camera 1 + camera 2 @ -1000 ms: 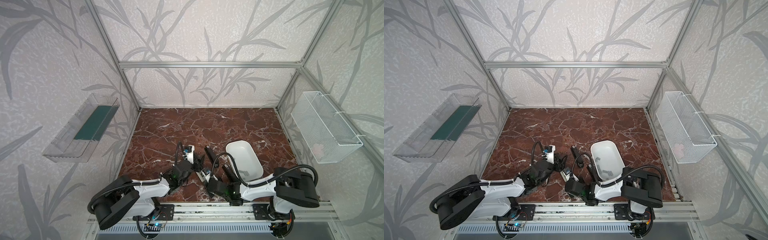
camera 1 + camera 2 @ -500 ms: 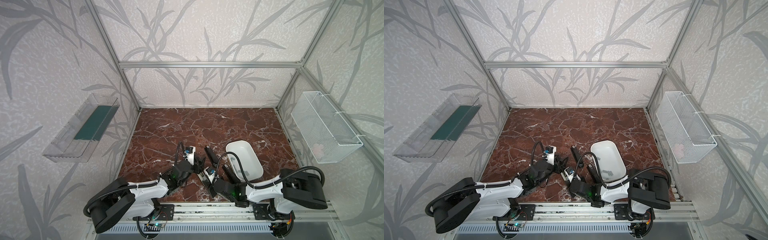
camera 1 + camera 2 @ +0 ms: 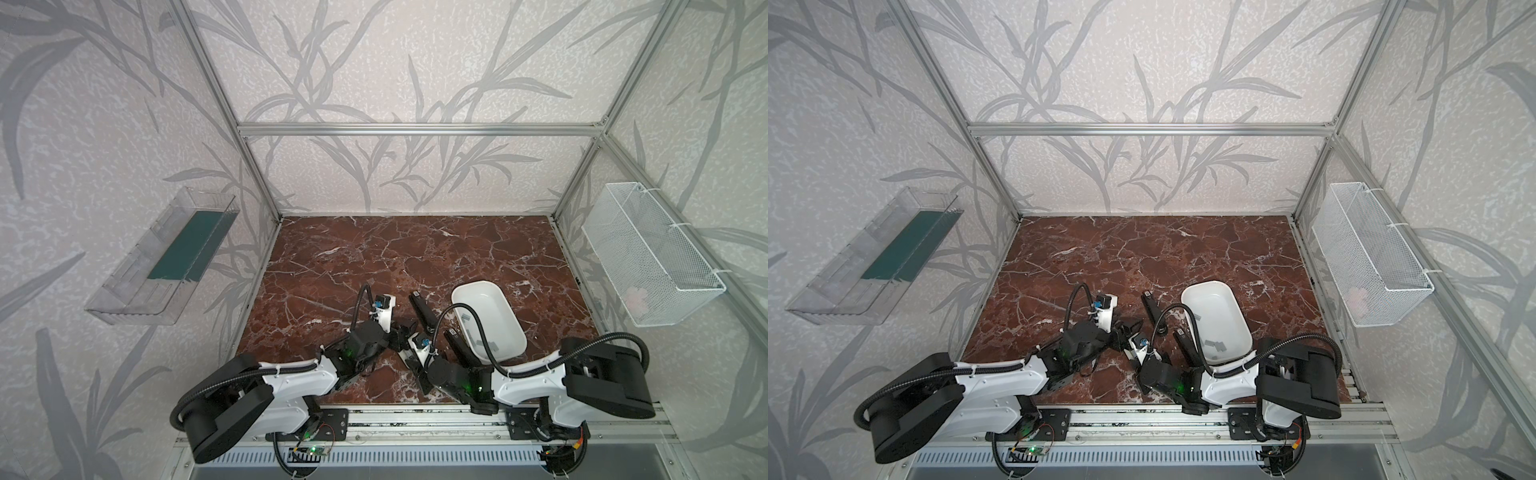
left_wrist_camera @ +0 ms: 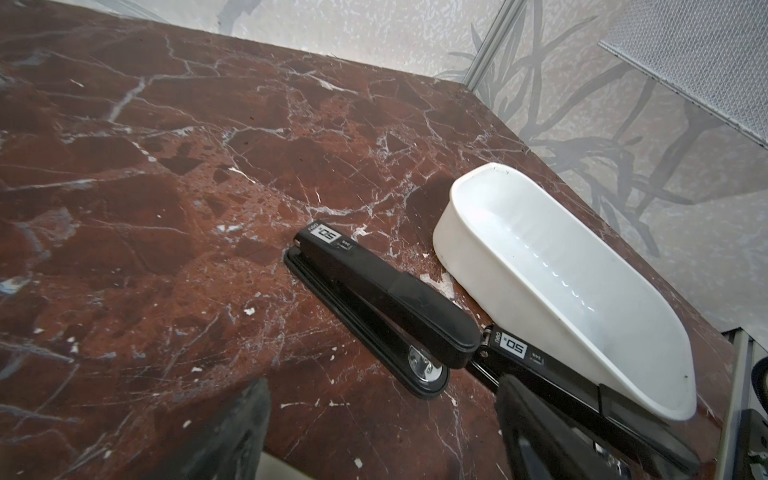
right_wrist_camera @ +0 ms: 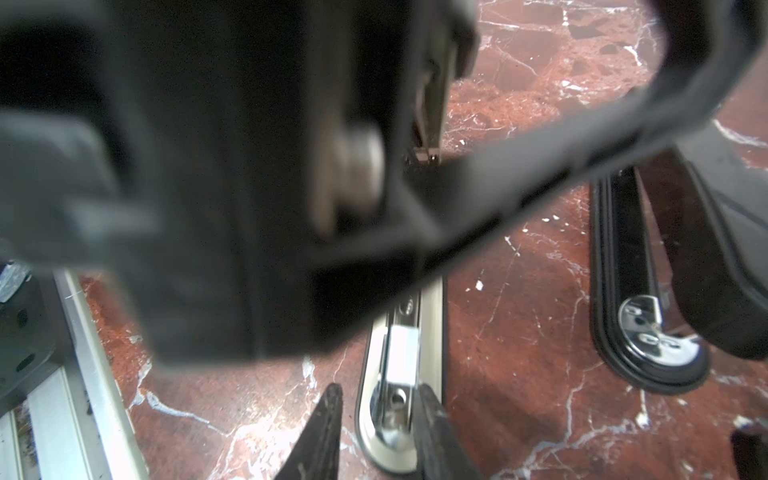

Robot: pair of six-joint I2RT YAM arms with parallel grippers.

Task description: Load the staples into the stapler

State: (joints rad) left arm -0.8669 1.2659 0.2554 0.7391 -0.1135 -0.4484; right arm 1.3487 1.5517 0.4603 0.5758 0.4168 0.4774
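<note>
Right wrist view shows the right gripper (image 5: 378,409) with its jaws set narrowly either side of the metal channel of an open pale stapler (image 5: 386,432) lying on the worktop (image 5: 519,332). I cannot tell whether they clench it, since a blurred black part fills much of the frame. The left gripper (image 4: 382,386) has its jaws spread wide, released and grasping nothing, near two black staplers (image 4: 382,307). The staples (image 3: 487,344) lie in the white tray (image 3: 478,299), just beside those staplers in both top views.
</note>
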